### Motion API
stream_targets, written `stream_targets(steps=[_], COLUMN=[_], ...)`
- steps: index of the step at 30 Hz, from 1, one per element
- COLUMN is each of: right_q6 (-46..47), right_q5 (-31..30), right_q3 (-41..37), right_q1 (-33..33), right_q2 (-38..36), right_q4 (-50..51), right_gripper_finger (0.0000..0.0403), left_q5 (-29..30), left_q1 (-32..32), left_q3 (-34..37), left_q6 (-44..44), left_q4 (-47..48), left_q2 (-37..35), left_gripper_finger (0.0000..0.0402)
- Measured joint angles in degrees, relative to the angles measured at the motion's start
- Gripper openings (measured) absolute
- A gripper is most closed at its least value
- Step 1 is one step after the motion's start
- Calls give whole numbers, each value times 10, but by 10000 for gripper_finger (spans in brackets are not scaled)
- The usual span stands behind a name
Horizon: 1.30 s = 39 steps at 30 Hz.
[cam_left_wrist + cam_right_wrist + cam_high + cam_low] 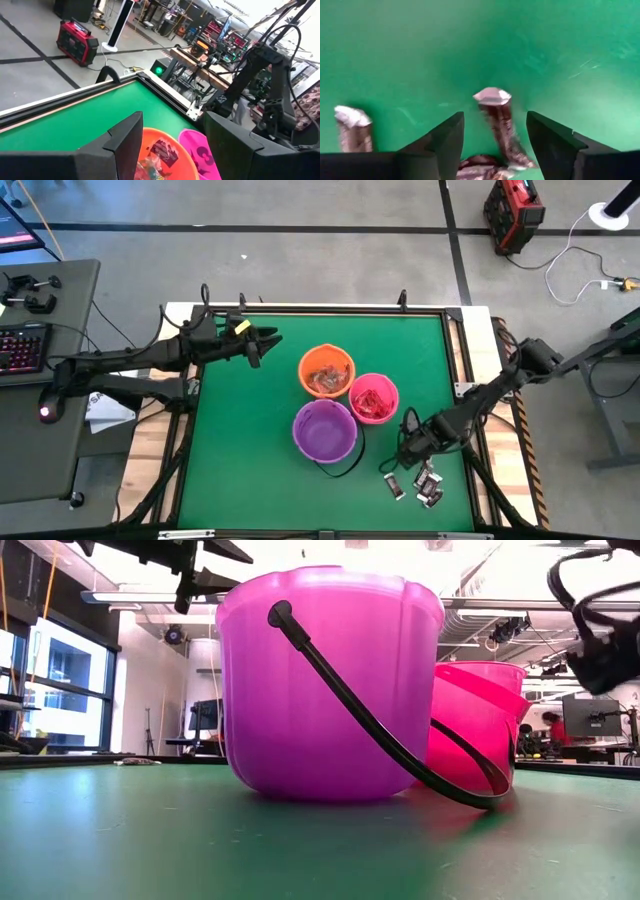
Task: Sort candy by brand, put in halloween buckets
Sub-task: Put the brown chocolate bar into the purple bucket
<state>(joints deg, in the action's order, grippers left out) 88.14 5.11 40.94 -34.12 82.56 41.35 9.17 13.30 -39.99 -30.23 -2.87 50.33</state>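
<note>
Left gripper fingers spread to the left of orange bucket holding candy, pink bucket beside, green table, red generator beyond.
</note>
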Motion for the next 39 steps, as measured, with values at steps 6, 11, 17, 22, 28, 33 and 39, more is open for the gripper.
stream_targets(steps=[6,11,17,22,28,33,39], right_q6=[18,5,-78,-212,-457,-512,-509], right_q5=[-1,-1,-30,-182,-223,-214,-138], right_q3=[-10,-5,122,251,274,273,273], right_q1=[0,0,0,5,55,113,160], right_q2=[0,0,-21,-44,-6,56,95], right_q4=[-2,-20,98,93,-91,-179,-233], right_gripper_finger=[157,20,5,3,6,19,106], left_q5=[0,2,0,5,19,16,15], left_q1=[0,0,0,0,0,0,0], left_q3=[0,0,0,0,0,0,0], left_q6=[-2,-2,-2,-2,-2,-12,-26], left_q4=[0,0,1,13,23,22,22], left_q2=[0,0,0,0,0,0,0], left_gripper_finger=[202,202,202,202,202,202,202])
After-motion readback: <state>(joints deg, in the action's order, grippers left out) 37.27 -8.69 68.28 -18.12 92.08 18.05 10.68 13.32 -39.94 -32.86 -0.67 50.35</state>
